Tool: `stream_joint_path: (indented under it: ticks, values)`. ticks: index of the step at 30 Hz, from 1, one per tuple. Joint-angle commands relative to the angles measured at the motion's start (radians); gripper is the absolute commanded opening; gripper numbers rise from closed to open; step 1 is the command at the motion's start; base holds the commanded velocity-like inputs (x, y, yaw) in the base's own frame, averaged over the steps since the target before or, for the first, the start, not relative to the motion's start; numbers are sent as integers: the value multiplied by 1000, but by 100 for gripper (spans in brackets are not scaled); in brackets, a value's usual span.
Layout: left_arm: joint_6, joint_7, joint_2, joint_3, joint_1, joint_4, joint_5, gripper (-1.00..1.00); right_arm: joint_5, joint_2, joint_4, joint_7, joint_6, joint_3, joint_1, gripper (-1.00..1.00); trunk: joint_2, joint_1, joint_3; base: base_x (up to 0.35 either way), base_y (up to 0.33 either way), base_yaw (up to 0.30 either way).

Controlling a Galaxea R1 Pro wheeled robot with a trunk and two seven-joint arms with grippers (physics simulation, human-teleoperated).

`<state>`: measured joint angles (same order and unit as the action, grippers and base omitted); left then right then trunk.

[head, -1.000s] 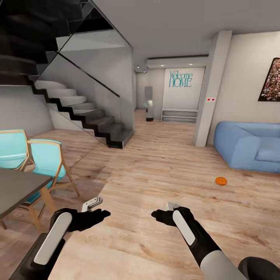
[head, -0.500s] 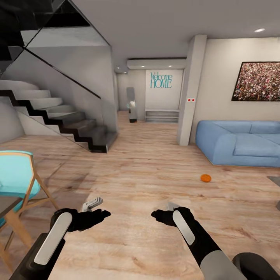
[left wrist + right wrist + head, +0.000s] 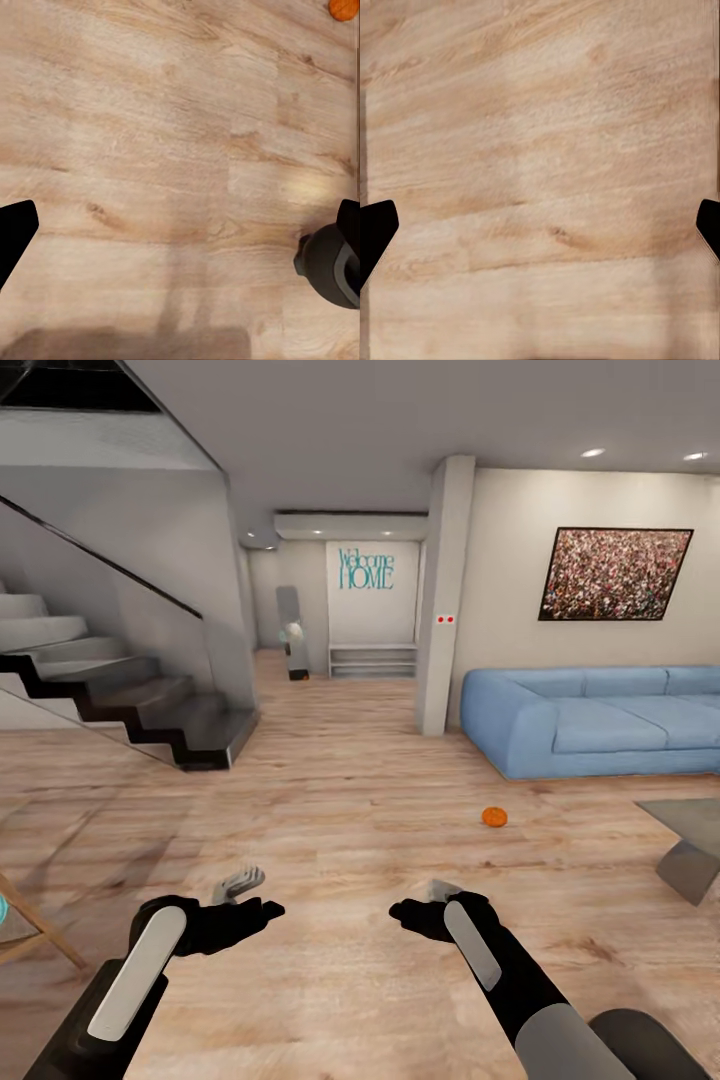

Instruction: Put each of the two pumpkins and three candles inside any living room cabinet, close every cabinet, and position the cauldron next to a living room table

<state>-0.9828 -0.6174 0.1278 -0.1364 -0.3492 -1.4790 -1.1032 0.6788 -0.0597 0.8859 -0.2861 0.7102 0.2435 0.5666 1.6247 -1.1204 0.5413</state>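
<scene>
One orange pumpkin [image 3: 494, 817] lies on the wooden floor in front of the blue sofa, ahead and to the right of both arms. The left wrist view catches it at the frame's edge [image 3: 344, 7]. A grey corner of the table [image 3: 688, 832] shows at the far right. My left gripper [image 3: 238, 884] and right gripper [image 3: 440, 887] hang low over bare floor, well short of the pumpkin. In each wrist view the dark fingertips sit wide apart, left gripper [image 3: 184, 232] and right gripper [image 3: 540, 232], with nothing between them.
A blue sofa [image 3: 590, 720] stands along the right wall under a painting. A pillar [image 3: 440, 600] rises beside it. Dark stairs [image 3: 150, 710] with a glass rail fill the left. A wooden chair leg [image 3: 35, 935] pokes in at the left edge.
The view has swung to the right: the dining table and turquoise chairs slid out at the left, the sofa and painting moved further in, and the table corner came in. Both arms keep their pose.
</scene>
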Motion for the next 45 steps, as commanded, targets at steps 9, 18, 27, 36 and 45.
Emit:
stream_joint_path:
  ticks: [9,18,27,36,45]
  values:
    - [0,-10,1,-2,-1,-1,-9,100,10,1,1,-10,2,2,1,100,1,-1,-4,304,115,-288]
    - [0,-10,1,3,-1,-1,-10,100,11,1,1,-10,2,2,1,100,1,-1,-9,304,114,-286]
    - [0,-10,1,6,0,-1,-10,100,10,0,1,-10,2,2,1,100,1,-1,-15,284,93,-284]
    - [0,-9,1,6,-1,-1,-10,100,10,1,1,-10,1,2,1,100,1,-1,-20,144,7,-284]
    - [0,-8,2,4,0,-1,-10,100,10,1,1,-10,1,2,1,100,1,-1,-26,68,0,-282]
